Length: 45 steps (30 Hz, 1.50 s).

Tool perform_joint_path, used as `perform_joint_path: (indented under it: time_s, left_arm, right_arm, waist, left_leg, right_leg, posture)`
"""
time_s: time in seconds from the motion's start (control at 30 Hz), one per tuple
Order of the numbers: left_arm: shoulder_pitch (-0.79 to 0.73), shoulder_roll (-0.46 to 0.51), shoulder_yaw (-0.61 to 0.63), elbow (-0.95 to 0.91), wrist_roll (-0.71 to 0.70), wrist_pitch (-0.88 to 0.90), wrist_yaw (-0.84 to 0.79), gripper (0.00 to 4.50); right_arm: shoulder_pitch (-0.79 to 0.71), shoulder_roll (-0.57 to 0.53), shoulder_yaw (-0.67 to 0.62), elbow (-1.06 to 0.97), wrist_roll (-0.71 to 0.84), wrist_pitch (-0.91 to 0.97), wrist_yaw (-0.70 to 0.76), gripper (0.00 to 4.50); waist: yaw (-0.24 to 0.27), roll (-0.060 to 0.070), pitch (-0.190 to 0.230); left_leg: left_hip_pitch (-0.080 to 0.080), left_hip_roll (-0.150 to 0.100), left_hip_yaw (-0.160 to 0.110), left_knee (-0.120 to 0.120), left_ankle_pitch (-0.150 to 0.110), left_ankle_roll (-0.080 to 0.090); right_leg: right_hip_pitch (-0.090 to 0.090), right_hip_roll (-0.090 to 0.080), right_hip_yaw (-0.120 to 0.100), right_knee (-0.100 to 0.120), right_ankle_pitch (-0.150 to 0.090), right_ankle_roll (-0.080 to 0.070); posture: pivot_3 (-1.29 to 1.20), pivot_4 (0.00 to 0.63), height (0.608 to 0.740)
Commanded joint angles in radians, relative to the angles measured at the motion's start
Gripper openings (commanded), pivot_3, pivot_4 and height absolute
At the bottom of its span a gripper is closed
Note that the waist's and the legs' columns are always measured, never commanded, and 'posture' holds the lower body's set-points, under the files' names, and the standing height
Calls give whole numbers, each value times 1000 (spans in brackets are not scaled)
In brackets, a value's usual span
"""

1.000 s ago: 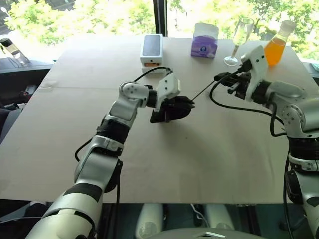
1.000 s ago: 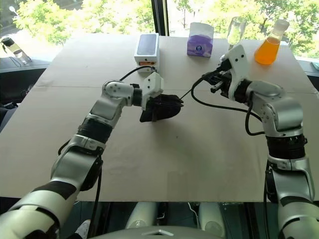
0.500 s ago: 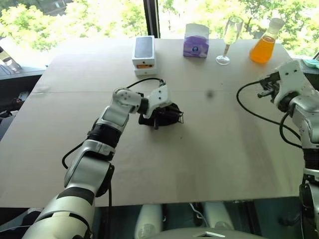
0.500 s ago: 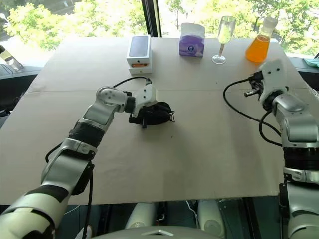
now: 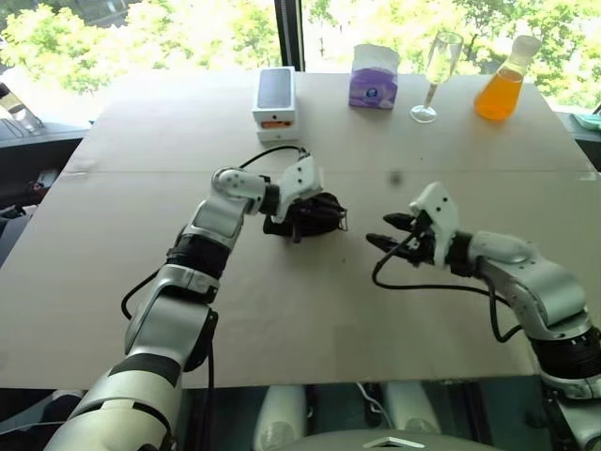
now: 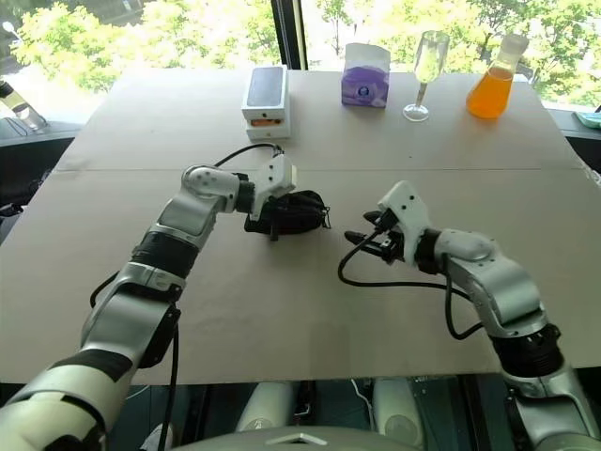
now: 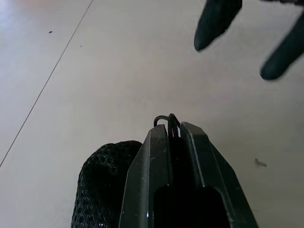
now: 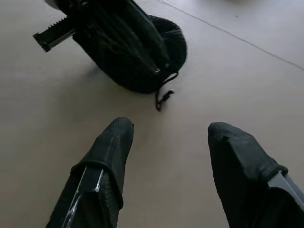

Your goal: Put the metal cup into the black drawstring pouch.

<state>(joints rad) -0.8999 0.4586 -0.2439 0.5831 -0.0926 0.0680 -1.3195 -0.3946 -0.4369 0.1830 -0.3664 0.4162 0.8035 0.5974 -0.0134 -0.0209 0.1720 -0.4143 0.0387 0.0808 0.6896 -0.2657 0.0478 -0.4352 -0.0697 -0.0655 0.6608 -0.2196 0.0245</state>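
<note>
The black drawstring pouch lies on the brown table a little left of centre. My left gripper rests over it, shut on the thin cord at the pouch's mouth. The pouch's mesh fabric bulges beside my left fingers. My right gripper hangs just right of the pouch, apart from it, open and empty, pointing at the pouch. A loose cord end lies between them. The metal cup is out of view.
Along the table's far edge stand a white phone box, a purple tissue box, a clear wine glass and an orange juice bottle. Bare tabletop stretches toward the near edge.
A second ago my right gripper held the cord taut from the pouch. It let go, swung out to the right, then came down left beside the pouch and opened. The left gripper lowered slightly.
</note>
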Motion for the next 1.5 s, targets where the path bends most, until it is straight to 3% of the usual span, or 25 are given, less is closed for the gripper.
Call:
perform_joint_path:
  time_s: [0.03,0.33,0.97,1.07,1.2,1.23,1.5]
  left_arm:
    - [14,22,31,-59,-31,20,-23,0]
    - [66,73,46,-170,-55,81,-26,0]
    - [109,98,57,-252,-69,130,-16,0]
    - [112,101,58,-253,-69,131,-15,0]
    - [121,108,55,-251,-64,129,-14,0]
    - [125,110,53,-253,-62,129,-12,0]
    - [147,116,26,-253,-31,133,15,0]
  right_arm:
    - [-59,67,32,70,-54,-34,-59,2814]
    - [-127,170,64,253,-148,-140,-83,2814]
    - [-170,305,69,416,-218,-269,-86,2814]
    - [-173,325,68,466,-239,-315,-96,2040]
    - [-179,346,15,497,-245,-349,-148,261]
    - [-178,350,-5,500,-245,-354,-169,93]
    - [-158,342,-233,456,-173,-288,-329,93]
  waist:
    - [0,0,0]
    - [3,0,0]
    - [0,0,0]
    - [0,0,0]
    - [0,0,0]
    - [1,0,0]
    - [0,0,0]
  left_leg:
    - [0,0,0,0,0,0]
    - [-2,0,-1,0,0,0]
    - [-1,0,0,0,0,0]
    - [-1,0,0,0,0,0]
    - [-1,0,0,0,0,0]
    - [-1,0,0,0,0,0]
    - [-1,0,0,0,0,0]
  right_leg:
    - [0,0,0,0,0,0]
    - [0,0,-1,-1,0,0]
    - [0,0,-1,-1,0,0]
    - [0,0,-1,-1,0,0]
    - [0,0,-1,-1,0,0]
    - [0,0,-1,-1,0,0]
    - [0,-1,0,0,0,0]
  posture:
    - [0,150,737]
    - [0,150,737]
    - [0,150,737]
    - [0,150,737]
    - [0,150,737]
    - [0,150,737]
    - [0,150,737]
